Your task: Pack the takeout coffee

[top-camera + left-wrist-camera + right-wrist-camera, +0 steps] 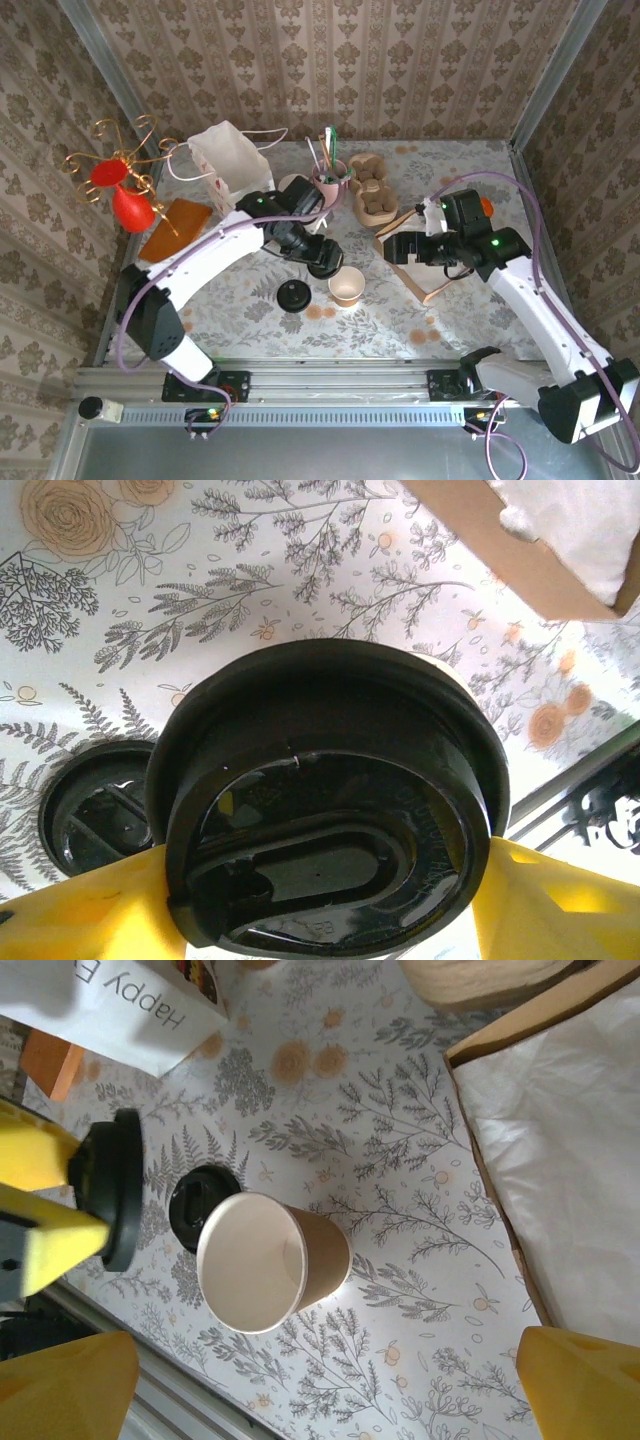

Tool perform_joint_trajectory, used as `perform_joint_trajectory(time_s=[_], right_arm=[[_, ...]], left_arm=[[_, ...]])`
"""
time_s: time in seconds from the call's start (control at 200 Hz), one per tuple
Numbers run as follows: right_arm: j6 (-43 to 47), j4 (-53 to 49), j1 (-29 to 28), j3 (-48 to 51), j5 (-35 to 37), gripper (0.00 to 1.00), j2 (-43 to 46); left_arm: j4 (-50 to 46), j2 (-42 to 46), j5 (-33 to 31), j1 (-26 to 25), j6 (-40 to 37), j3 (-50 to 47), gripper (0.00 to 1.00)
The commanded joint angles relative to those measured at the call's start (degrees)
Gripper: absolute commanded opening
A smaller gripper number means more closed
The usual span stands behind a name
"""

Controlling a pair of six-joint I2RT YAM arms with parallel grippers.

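Gripped by the left end effector (322, 262), the round black plastic lid (320, 810) should be centred level above the open small beige paper coffee cup (345, 288) at the top view's lower centre, then pressed evenly; the right end effector (325, 1395) gapes empty.

The white paper bag (110, 1008) reads "Happy" upside down.

Beige damask walls (330, 60) enclose a floral-print table (480, 170)
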State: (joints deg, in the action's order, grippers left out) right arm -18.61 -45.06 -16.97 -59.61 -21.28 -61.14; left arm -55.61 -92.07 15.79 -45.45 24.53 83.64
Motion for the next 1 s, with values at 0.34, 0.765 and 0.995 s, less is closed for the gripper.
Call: perform_joint_trajectory(time_s=[0.34,0.765,0.995], right_arm=[[-0.57,1.11,0.07,3.67,3.65,0.99,4.76],[-1.38,-1.04,0.05,3.05,2.41,0.99,2.84],[-1.34,-0.91,0.01,3.11,2.07,0.99,1.87]], left_arm=[[-7.66,-5.99,-3.72,-3.54,-2.29,8.49,0.67],[-12.19,-12.08,-5.3,-4.91,-5.46,17.06,0.67],[-17.97,-17.49,-8.01,-5.98,-7.83,23.4,0.67]])
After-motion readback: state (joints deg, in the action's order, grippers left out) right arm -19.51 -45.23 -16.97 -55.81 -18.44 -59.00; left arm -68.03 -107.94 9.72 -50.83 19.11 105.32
